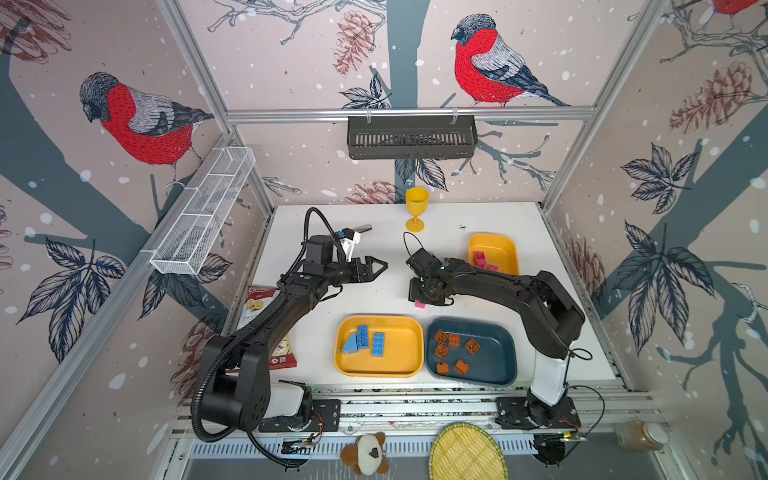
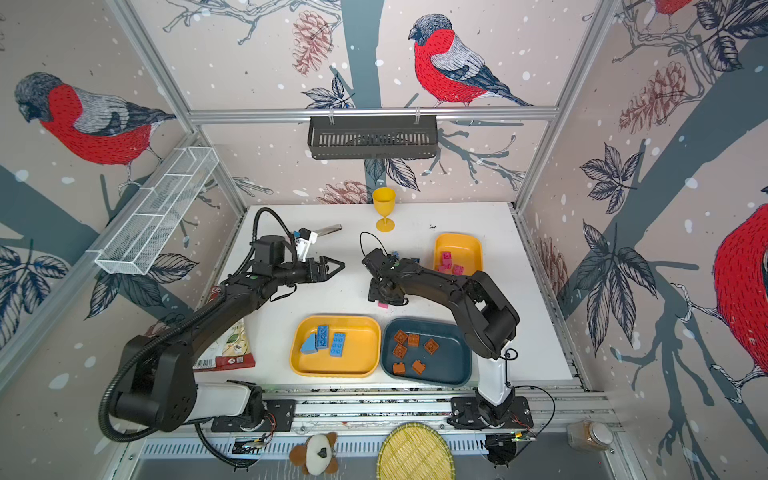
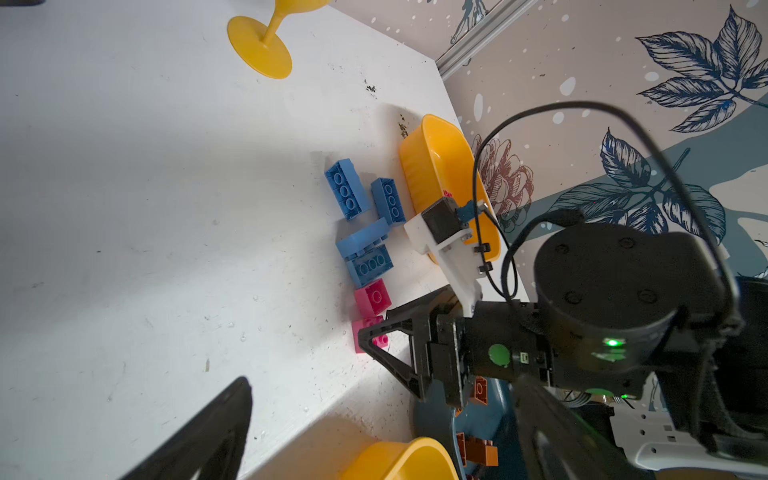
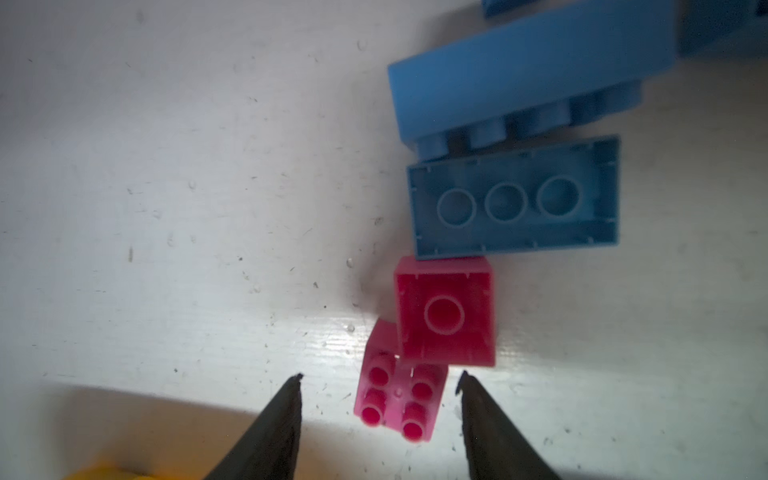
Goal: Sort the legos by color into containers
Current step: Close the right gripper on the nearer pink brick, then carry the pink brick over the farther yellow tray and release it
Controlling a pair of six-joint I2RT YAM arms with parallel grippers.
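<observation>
Pink lego [image 4: 397, 399] lies studs up on the white table [image 1: 374, 299], just between the parted fingers of the right gripper [image 4: 379, 376], which do not touch it, while the left gripper [image 1: 381, 265] hangs wide and empty nearby.

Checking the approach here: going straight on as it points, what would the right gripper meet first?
Most likely the studs-showing pink brick, which sits between and just past the parted fingertips of the right gripper, with the white table under it. Depth is unclear from the wrist view.
</observation>
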